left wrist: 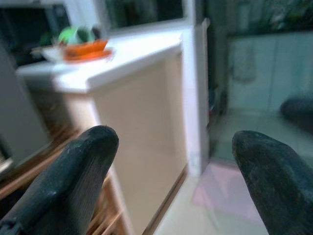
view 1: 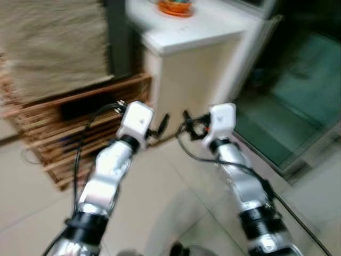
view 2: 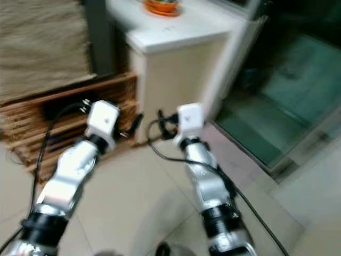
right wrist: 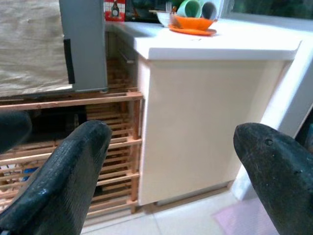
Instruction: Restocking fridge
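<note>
Both arms are raised in front of the robot, side by side, over a pale tiled floor (view 1: 160,186); head views blurred. Left gripper (left wrist: 171,161) sits approx centre of the head view, at 9 o'clock from the right gripper (right wrist: 171,166), w/ a small gap between the two; both aim toward 12 o'clock, at a cream cabinet (view 1: 197,80). Left gripper's fingers (left wrist: 73,171) are spread wide w/ nothing between them; right gripper's fingers (right wrist: 63,176) likewise wide apart, holding nothing.

Cabinet stands at 12 o'clock from the grippers, w/ a white countertop (view 1: 186,29); on the countertop, toward its far end, an orange plate (right wrist: 191,31) w/ an orange bowl (right wrist: 194,22) on it; in the bowl two cups lie tilted, one green (right wrist: 188,8), one grey (right wrist: 209,9); a white bowl (right wrist: 164,17) sits just beside the orange one, touching or not, can't tell.

At 10 o'clock from the left gripper, a slatted wooden rack (view 1: 80,122) against the cabinet's side; above it a beige cloth (view 1: 53,42); a grey upright panel (right wrist: 83,44) stands on the rack's top, between cloth and cabinet. At 2 o'clock from the right gripper, a dark glass door (view 1: 287,106) w/ a greenish look; pinkish mat (left wrist: 220,191) on the floor near its foot. Fridge: can't tell which item, if any, is it.
</note>
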Robot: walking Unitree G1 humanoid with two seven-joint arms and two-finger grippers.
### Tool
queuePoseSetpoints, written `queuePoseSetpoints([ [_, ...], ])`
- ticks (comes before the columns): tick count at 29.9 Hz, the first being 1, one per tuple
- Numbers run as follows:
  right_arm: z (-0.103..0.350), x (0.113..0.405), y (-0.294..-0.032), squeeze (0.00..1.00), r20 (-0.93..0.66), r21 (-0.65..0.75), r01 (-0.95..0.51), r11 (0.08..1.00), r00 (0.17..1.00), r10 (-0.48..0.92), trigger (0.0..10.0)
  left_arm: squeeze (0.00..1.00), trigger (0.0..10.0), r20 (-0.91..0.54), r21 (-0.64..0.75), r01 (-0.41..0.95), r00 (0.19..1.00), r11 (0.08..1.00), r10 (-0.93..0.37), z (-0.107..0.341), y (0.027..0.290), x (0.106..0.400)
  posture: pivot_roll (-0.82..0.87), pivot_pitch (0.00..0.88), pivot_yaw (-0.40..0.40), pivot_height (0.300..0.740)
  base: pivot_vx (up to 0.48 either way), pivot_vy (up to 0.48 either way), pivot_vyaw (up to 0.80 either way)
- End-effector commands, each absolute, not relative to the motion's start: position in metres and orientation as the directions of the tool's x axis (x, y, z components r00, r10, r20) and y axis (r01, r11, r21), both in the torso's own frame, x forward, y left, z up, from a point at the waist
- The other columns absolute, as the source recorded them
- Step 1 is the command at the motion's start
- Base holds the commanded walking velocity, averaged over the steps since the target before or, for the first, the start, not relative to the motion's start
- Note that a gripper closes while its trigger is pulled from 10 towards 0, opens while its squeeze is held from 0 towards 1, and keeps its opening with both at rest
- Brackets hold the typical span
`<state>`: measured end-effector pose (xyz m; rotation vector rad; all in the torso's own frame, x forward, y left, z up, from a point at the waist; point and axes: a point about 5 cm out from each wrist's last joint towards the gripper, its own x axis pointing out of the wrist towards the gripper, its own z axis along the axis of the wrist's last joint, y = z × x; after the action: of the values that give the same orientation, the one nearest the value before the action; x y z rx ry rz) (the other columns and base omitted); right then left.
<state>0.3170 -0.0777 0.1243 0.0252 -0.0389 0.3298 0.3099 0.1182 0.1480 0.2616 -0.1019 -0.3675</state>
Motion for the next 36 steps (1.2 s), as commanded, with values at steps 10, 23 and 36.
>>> queuePoseSetpoints([
  [10,0.129,0.319,-0.082,0.08,0.071,-0.012,-0.301,0.954,0.951,0.301,10.0,0.00,10.0,-0.006,0.295,0.196,0.979,0.935,-0.204,0.140,0.130,0.318,0.17,0.041,-0.058,0.740,0.225,0.263,-0.26],
  [23,0.124,0.319,-0.092,0.12,0.054,-0.032,-0.247,0.968,0.967,0.249,10.0,0.00,10.0,-0.007,0.316,0.249,0.966,0.916,-0.260,0.141,0.121,0.318,0.15,0.056,-0.054,0.740,0.061,0.446,-0.16],
  [36,0.125,0.320,-0.091,0.10,0.066,-0.041,-0.234,0.971,0.970,0.236,10.0,0.00,10.0,0.003,0.295,0.182,0.981,0.938,-0.192,0.142,0.127,0.319,0.15,0.060,-0.056,0.740,0.102,0.187,-0.27],
])
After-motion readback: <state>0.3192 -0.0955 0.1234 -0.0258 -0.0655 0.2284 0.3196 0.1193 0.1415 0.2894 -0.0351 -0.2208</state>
